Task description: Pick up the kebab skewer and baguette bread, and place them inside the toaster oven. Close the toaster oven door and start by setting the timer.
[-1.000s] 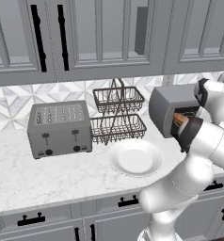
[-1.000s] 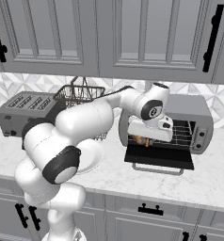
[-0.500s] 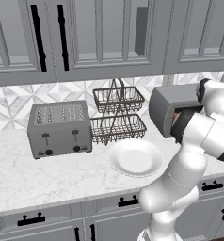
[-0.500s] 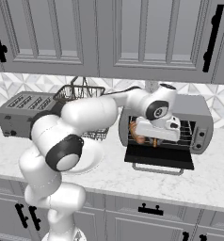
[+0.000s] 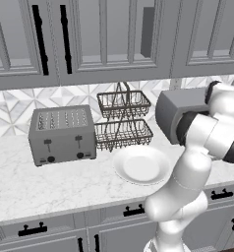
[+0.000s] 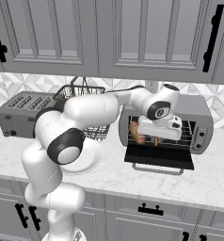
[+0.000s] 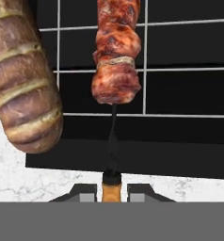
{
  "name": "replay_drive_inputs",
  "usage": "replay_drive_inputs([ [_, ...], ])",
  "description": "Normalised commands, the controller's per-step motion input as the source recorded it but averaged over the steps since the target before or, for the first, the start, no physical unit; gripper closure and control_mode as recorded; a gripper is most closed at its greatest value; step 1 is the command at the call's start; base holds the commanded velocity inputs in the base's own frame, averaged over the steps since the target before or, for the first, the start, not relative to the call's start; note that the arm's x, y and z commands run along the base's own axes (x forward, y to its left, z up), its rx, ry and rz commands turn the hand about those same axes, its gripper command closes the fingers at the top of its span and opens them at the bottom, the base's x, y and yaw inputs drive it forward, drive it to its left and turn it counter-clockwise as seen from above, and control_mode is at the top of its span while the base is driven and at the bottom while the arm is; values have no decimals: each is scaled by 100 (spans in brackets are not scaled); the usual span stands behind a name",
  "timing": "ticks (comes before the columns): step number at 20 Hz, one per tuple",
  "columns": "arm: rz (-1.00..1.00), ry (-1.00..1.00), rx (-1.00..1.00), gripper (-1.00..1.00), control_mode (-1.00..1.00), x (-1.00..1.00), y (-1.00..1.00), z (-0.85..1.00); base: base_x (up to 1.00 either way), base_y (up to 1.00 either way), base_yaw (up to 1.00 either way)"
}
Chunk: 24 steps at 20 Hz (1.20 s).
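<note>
The toaster oven [image 6: 198, 111] stands at the right of the counter, its grey side also visible [image 5: 174, 111]. Its door [image 6: 159, 157] lies folded down flat, with the bar handle toward the counter's front. The baguette bread [image 7: 24, 89] lies on the wire rack [image 7: 184, 69] inside, at the left of the opening [image 6: 134, 132]. My gripper [image 7: 111, 193] reaches into the oven mouth [image 6: 156, 137], shut on the orange tip of the kebab skewer [image 7: 116, 56]. The skewer's meat chunks rest over the rack, just right of the loaf.
A grey slotted pop-up toaster [image 5: 62, 134] sits at the left of the counter. A two-tier wire basket stand [image 5: 123, 118] is behind a white plate [image 5: 141, 165]. The oven's knobs [image 6: 201, 139] are on its right front panel. Cabinets hang overhead.
The hand has moved right across the oven opening with the skewer, bringing it over the rack beside the baguette. The arm's elbow has shifted slightly.
</note>
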Motion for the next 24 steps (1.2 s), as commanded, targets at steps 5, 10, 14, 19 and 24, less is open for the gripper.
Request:
replay_drive_inputs([
  [5, 0, -2, 0, 100, -100, 19, 0, -19, 0, 0, 0],
  [10, 0, -1, 0, 100, -100, 10, 0, -1, 0, 0, 0],
  [14, 0, -1, 0, 100, -100, 16, 0, 0, 0, 0, 0],
  [19, 0, 0, 0, 100, -100, 18, 0, -2, 0, 0, 0],
  [24, 0, -4, 0, 100, -100, 6, 0, -15, 0, 0, 0],
])
